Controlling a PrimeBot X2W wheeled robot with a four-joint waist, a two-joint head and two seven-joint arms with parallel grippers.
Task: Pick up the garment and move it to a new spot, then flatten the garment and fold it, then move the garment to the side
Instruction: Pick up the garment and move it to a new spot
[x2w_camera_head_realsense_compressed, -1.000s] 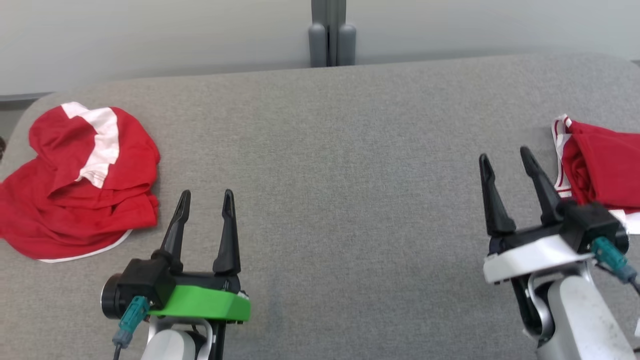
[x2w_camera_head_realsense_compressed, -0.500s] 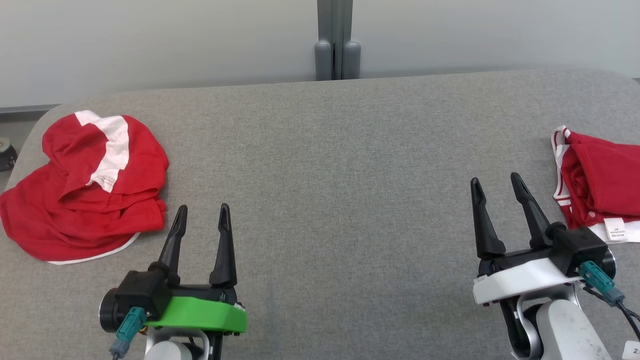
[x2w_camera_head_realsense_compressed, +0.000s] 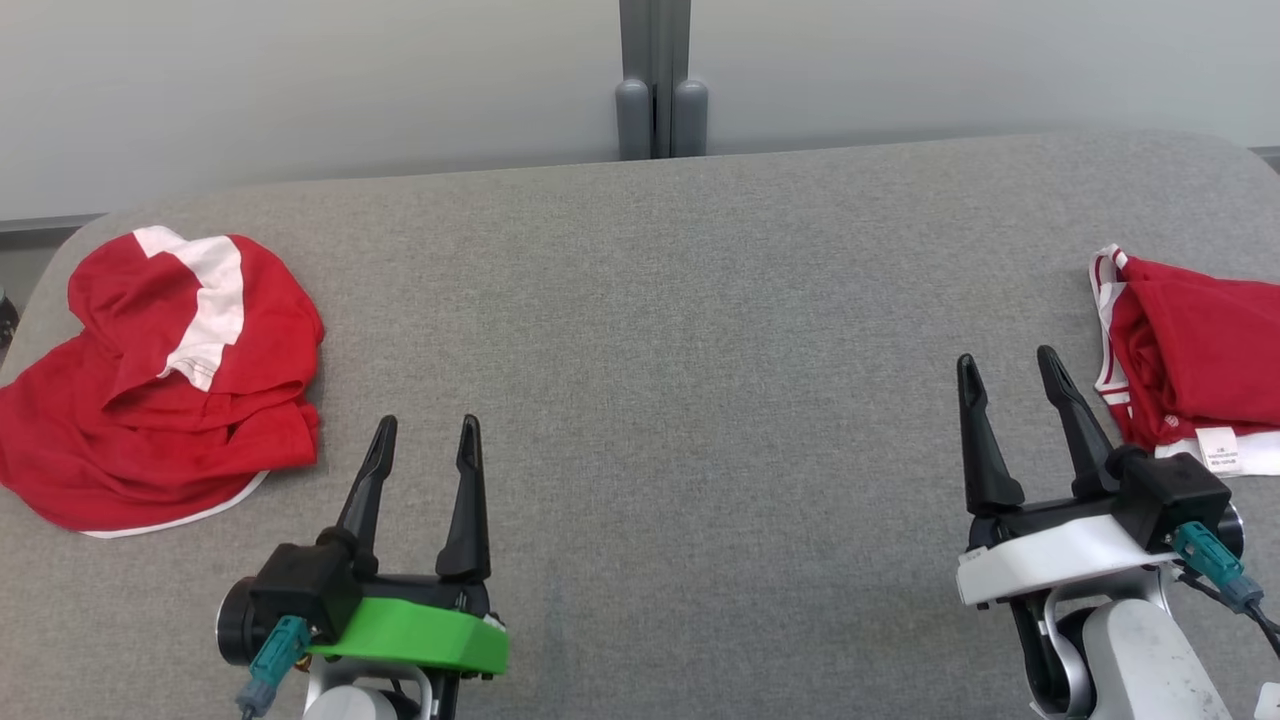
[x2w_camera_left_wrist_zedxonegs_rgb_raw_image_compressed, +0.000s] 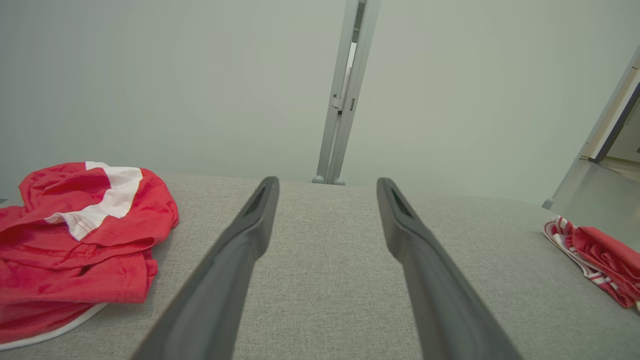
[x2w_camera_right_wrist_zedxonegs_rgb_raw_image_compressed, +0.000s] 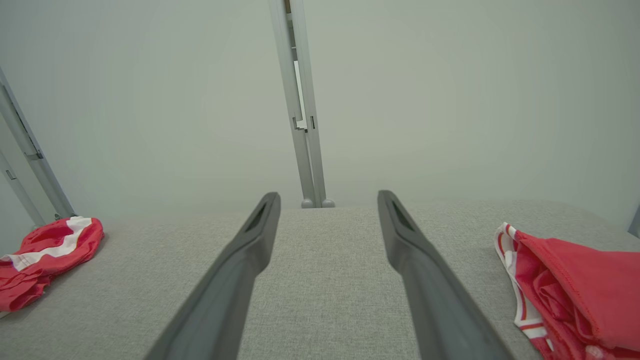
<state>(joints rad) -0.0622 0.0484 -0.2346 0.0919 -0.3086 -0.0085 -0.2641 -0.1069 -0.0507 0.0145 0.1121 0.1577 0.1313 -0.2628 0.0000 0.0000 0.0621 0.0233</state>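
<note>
Left gripper (x2w_camera_head_realsense_compressed: 426, 432) and right gripper (x2w_camera_head_realsense_compressed: 1005, 365) hovered — fingers apart, empty. Red garment (x2w_camera_head_realsense_compressed: 150, 400) lay at nine o'clock, second garment (x2w_camera_head_realsense_compressed: 1190, 360) at three.

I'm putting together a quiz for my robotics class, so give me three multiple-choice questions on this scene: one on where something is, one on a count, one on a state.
1. Where does the garment with the broad white band lie?
A) at the table's left end
B) at its centre
C) hanging from an end effector

2. How many red garments lie on the table?
A) one
B) two
C) three

3. How is the left end effector?
A) open, empty
B) shut on cloth
C) shut, empty

Answers:
1 A: it lies crumpled by the left edge.
2 B: the banded one plus a striped-trim garment at the right.
3 A: its fingers stand apart over bare table.
</note>
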